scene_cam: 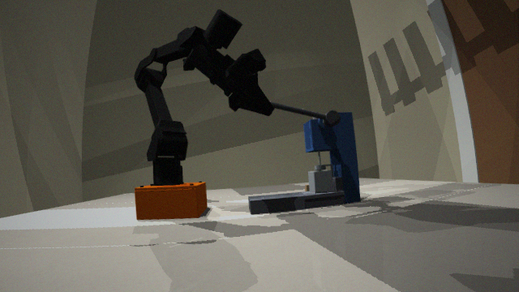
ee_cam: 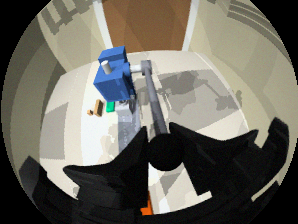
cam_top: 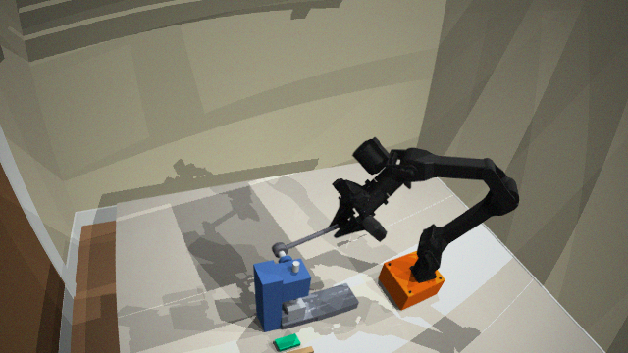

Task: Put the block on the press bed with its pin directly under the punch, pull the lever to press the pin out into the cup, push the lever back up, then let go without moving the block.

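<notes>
The blue press stands with its grey bed reaching toward the arm's base. The light grey block sits on the bed under the press head. A thin punch rod comes down from the head to a small round piece on the block's top; whether that piece is the pin is unclear. The lever slopes up from its pivot toward the arm. My gripper is shut on its far end. The cup cannot be made out.
The orange base of the arm stands beyond the near end of the bed. A green block and a tan block lie beside the press, with a smaller tan piece near them.
</notes>
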`<state>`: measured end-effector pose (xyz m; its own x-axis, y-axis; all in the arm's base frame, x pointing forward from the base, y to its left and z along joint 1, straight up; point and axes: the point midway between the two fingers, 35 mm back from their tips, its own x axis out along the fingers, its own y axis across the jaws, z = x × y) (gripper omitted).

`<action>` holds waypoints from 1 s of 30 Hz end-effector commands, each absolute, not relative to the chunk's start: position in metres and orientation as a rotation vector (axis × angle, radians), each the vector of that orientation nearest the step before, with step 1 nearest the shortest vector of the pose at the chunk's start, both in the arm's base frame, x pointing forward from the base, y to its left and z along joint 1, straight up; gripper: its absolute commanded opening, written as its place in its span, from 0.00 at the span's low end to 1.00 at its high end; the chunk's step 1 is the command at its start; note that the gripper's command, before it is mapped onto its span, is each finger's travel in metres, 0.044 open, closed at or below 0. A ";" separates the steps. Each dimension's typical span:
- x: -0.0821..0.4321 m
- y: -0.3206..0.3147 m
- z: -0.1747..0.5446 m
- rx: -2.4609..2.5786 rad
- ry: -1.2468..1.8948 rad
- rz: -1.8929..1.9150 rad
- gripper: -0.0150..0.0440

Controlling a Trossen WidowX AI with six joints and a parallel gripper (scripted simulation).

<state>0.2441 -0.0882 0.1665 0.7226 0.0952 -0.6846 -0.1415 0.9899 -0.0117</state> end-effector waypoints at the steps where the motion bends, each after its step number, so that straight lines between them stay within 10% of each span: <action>1: 0.242 -0.089 0.158 -0.064 0.766 0.126 0.25; 30: 0.241 -0.089 0.143 -0.064 0.766 0.126 0.25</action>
<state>0.2418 -0.0888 0.1488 0.7186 0.0935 -0.6891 -0.1379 0.9904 -0.0095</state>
